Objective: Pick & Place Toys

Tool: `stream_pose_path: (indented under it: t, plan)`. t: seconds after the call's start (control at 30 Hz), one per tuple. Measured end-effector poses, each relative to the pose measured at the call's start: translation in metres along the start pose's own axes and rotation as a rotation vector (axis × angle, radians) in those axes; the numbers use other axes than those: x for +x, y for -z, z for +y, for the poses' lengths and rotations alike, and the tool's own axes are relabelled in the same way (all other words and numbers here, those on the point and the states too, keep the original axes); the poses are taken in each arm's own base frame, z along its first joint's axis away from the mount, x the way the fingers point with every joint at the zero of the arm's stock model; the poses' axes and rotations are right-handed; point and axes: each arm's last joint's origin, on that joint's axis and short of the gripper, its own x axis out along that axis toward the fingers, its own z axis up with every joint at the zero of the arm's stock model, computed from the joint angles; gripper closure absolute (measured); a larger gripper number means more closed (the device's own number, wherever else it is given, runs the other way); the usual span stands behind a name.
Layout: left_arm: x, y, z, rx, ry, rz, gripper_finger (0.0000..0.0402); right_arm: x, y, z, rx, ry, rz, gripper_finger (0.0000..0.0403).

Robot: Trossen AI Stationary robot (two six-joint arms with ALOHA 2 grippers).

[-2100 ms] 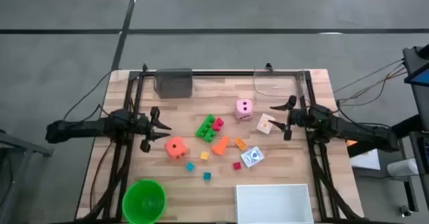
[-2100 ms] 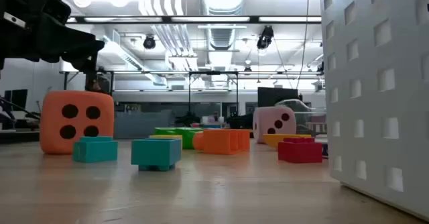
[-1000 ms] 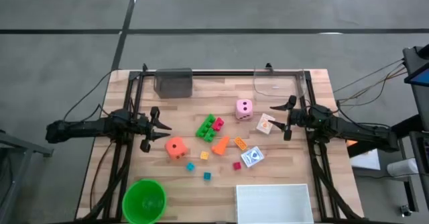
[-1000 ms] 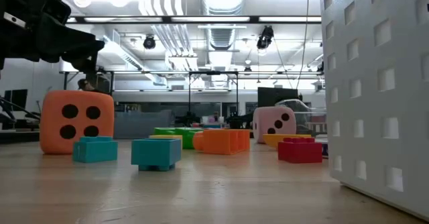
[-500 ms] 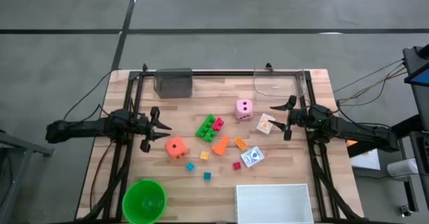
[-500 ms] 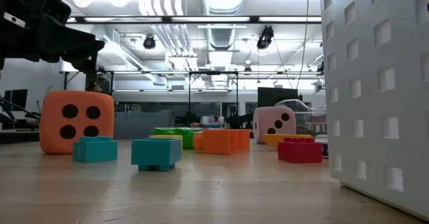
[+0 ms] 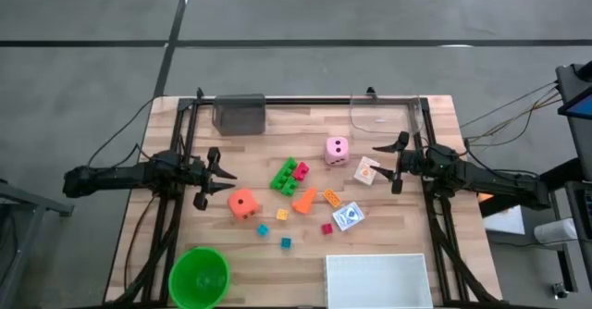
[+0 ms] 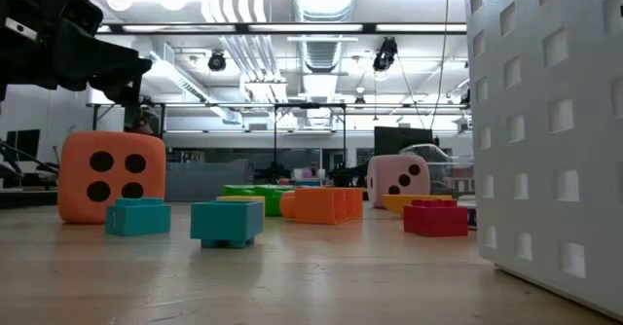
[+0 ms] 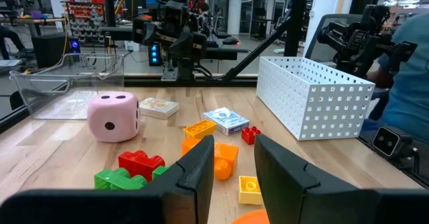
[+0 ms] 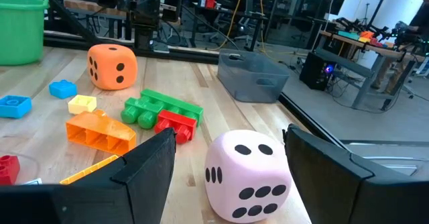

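Note:
The toys lie loose on the wooden table between my two grippers, each resting on the tabletop. They are a pink dotted die [image 7: 337, 149], an orange dotted die [image 7: 242, 203], green bricks [image 7: 289, 174] with a red piece, an orange toy brick, tiny teal [image 7: 286, 242], yellow [image 7: 282, 214] and red [image 7: 326, 228] cubes, and printed cards [image 7: 349, 217]. My left gripper [image 7: 225, 177] hovers left of the orange die, its fingers a narrow gap apart [image 9: 234, 147], and it is empty. My right gripper [image 7: 381, 166] is partly open just right of a card [image 7: 367, 171]. The pink die [image 10: 248, 167] lies ahead of it.
A round green bowl [image 7: 199, 277] stands at the near left and a white tray [image 7: 378, 279] at the near right. A grey bin [image 7: 240, 113] and a clear container [image 7: 384, 115] sit at the far edge. A black frame runs along the table's sides.

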Motion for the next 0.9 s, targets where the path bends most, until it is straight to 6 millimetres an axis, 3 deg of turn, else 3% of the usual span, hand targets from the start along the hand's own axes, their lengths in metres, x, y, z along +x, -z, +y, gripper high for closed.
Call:
stream_pose_path:
  t: [0.77, 0.9]
  plan:
    - [0.0000, 0.0000, 0.0000, -0.001, 0.000, 0.000, 0.0291, 0.0054, 0.0069, 0.0008, 0.001, -0.012, 0.086, 0.0128]
    - [0.0000, 0.0000, 0.0000, -0.071, 0.000, 0.000, 0.0291, 0.0065, 0.0086, 0.0011, 0.001, -0.015, 0.107, 0.0128]
